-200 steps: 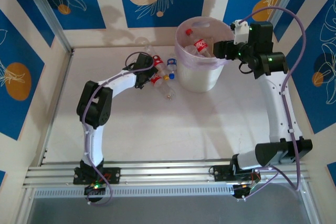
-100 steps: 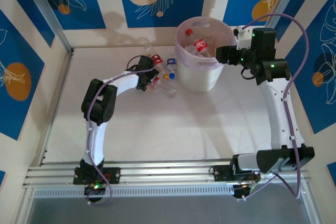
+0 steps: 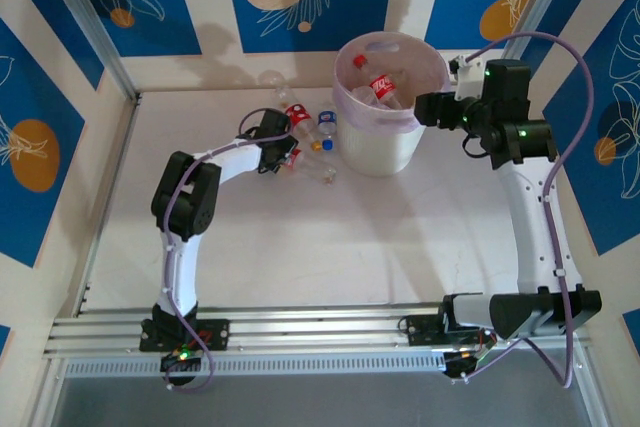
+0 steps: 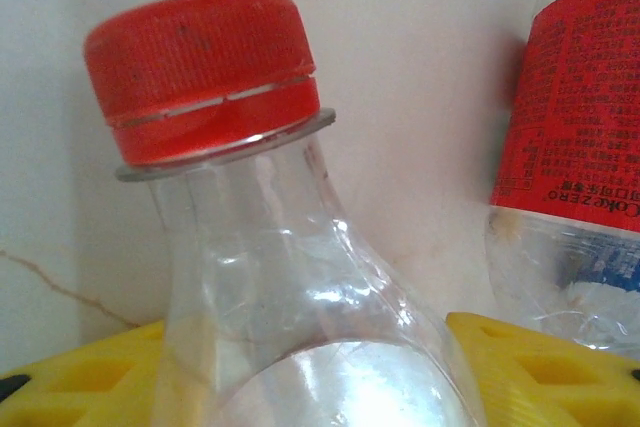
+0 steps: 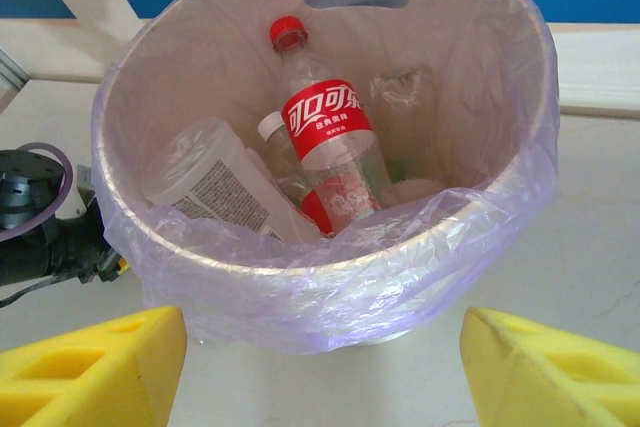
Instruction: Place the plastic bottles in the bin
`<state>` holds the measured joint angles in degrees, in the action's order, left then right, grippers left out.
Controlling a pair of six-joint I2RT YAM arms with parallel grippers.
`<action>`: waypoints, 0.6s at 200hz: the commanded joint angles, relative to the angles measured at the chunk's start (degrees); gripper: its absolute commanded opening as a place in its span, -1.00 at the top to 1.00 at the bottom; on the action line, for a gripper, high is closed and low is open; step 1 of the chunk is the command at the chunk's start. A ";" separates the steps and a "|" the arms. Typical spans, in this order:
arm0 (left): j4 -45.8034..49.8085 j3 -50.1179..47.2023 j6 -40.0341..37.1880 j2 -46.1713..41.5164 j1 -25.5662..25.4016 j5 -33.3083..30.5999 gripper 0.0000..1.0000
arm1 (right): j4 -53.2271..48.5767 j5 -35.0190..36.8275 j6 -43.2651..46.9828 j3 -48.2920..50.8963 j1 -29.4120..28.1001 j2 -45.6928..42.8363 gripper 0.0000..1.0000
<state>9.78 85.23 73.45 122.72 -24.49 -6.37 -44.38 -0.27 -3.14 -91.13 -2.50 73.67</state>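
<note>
My left gripper point(image 4: 310, 372) is closing on a clear bottle with a red cap point(image 4: 205, 72); its yellow fingers point(image 4: 80, 382) are on both sides of the bottle's body. From above, the left gripper point(image 3: 283, 152) lies low among the plastic bottles point(image 3: 325, 125) left of the bin. A red-labelled bottle point(image 4: 580, 117) lies close on the right. The white bin point(image 3: 380, 152), lined with a lilac bag, holds several bottles, among them a red-labelled one point(image 5: 325, 137). My right gripper point(image 5: 320, 367) hangs open just outside the bin's right rim point(image 5: 330, 267), nothing between its fingers.
A loose clear bottle point(image 3: 325, 173) lies in front of the bin and another point(image 3: 272, 82) by the back wall. Blue-and-white walls close in the back and both sides. My left arm point(image 5: 40, 237) shows beyond the bin's left side.
The left gripper is closing on the red-capped bottle after sliding a little forward among the bottles. The right gripper has barely moved and stays by the bin's right rim.
</note>
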 commanded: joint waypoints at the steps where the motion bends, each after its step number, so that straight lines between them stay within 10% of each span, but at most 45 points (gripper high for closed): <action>1: 3.81 -2.84 0.03 -0.75 0.54 -1.61 -0.13 | -1.00 -1.55 -0.57 0.77 0.31 -2.18 -0.47; 63: 3.90 -5.93 -3.62 -6.70 0.52 -1.98 0.03 | -4.53 -0.97 -2.09 1.50 -3.37 -6.13 -0.47; 120: 3.18 -13.09 -13.88 -22.30 0.57 2.44 0.03 | -10.56 6.65 -2.93 -0.53 -24.53 -3.76 -0.47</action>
<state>12.14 73.56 66.59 108.07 -24.49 -6.39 -50.52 2.68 -4.82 -90.26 -20.29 68.03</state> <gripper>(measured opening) 0.538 0.734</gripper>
